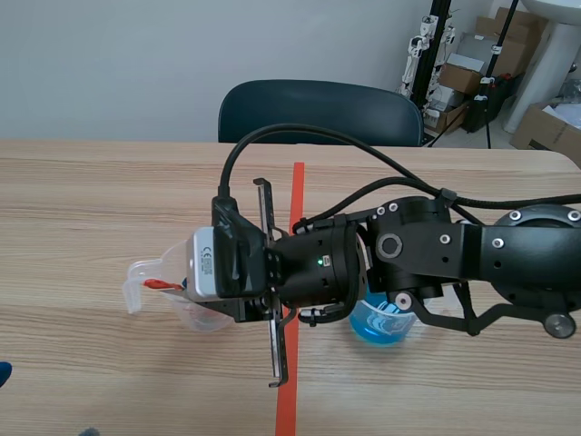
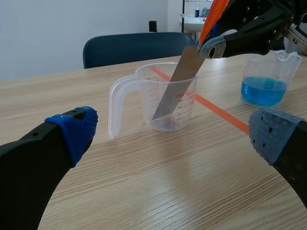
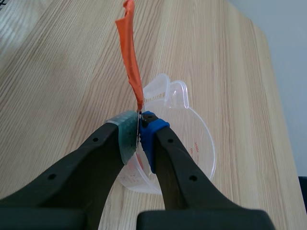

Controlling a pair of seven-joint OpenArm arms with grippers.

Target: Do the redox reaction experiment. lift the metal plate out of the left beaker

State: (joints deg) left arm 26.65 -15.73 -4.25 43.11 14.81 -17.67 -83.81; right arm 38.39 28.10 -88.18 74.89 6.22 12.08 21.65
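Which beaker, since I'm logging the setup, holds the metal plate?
The clear handled beaker: the metal plate leans inside it, pinched by the right gripper. The other beaker holds only blue liquid.

1. Two clear beakers stand on the desk [image 2: 168, 187]: the left beaker [image 2: 125, 91] and the beaker with blue liquid [image 2: 266, 79].
2. There is one metal plate [image 2: 178, 84], and one orange strip [image 3: 130, 52] hangs from its top end.
3. Two sets of jaws show, the left jaws and the right jaws. Each set has two fingers [image 2: 74, 132], so there are four dotted pads in all.
4. One orange-red tape line [image 1: 297, 191] crosses the one desk.
5. One dark chair [image 1: 318, 109] sits behind the desk.
6. Several cardboard boxes [image 1: 545, 127] are piled in the far corner, but their exact number cannot be told.
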